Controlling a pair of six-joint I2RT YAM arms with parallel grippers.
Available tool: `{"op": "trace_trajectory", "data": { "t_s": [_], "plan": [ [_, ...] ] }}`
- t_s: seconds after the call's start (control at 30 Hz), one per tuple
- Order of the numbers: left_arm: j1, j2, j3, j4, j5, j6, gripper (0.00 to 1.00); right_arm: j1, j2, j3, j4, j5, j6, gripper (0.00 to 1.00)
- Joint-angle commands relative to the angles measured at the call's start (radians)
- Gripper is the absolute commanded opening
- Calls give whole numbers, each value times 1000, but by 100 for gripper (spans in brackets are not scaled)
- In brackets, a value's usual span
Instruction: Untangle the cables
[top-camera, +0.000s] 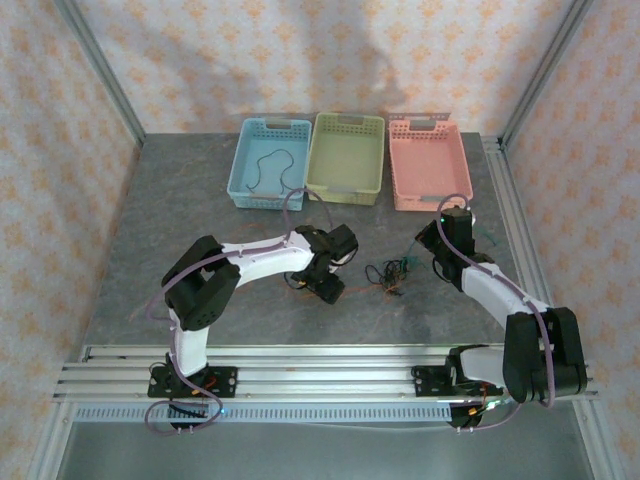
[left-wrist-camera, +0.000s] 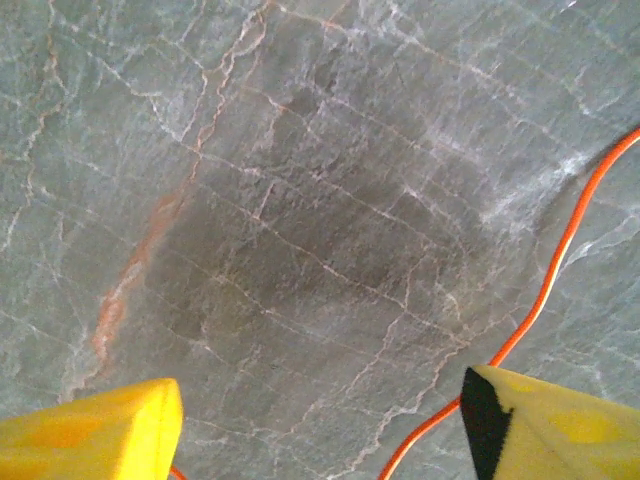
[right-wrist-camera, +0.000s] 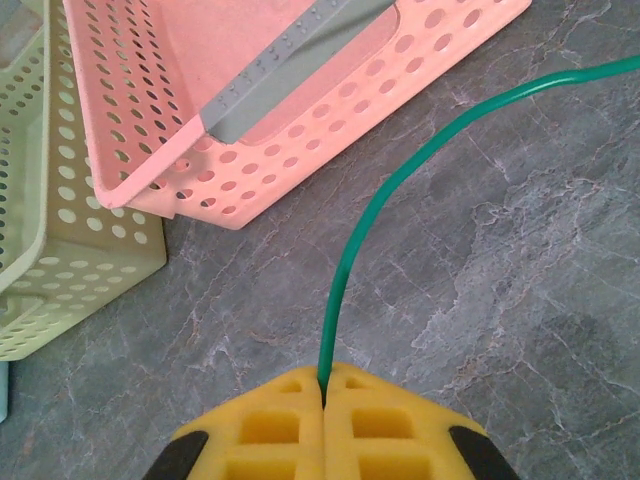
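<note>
Pinching the green wire (right-wrist-camera: 400, 190) between shut fingers, the right claw (right-wrist-camera: 323, 385) sits near the pink basket (right-wrist-camera: 150, 120). The wire leaves its tips lengthwise, running toward the basket and then bending off to the side. The knot (top-camera: 388, 272) of cables lies on the table (top-camera: 200, 220) between the two claws, to the left of the right one and to the right of the left claw (top-camera: 328, 285), nearer to the right one. The left claw stands open above the table, its yellow fingers (left-wrist-camera: 100, 430) well apart. The orange wire (left-wrist-camera: 545, 290) slants through the gap, close to one finger. As I judge it, the coming move turns on pulling away from the knot: the right claw would draw its green strand outward, while the left needs the orange wire centred between its fingers before closing. One black cable (top-camera: 268, 170) already rests in the blue basket (top-camera: 245, 190)
</note>
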Motion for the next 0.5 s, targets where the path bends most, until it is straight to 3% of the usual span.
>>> {"op": "trace_trajectory", "data": {
  "t_s": [0.0, 0.17, 0.47],
  "plan": [
    [-1, -83, -14, -5, 28, 7, 78, 3, 11, 11, 13, 23, 9, 0],
    [-1, -129, -38, 5, 73, 7, 80, 3, 13, 10, 11, 24, 9, 0],
    [-1, -55, -26, -26, 25, -1, 75, 3, 19, 16, 10, 23, 11, 0]
  ]
}}
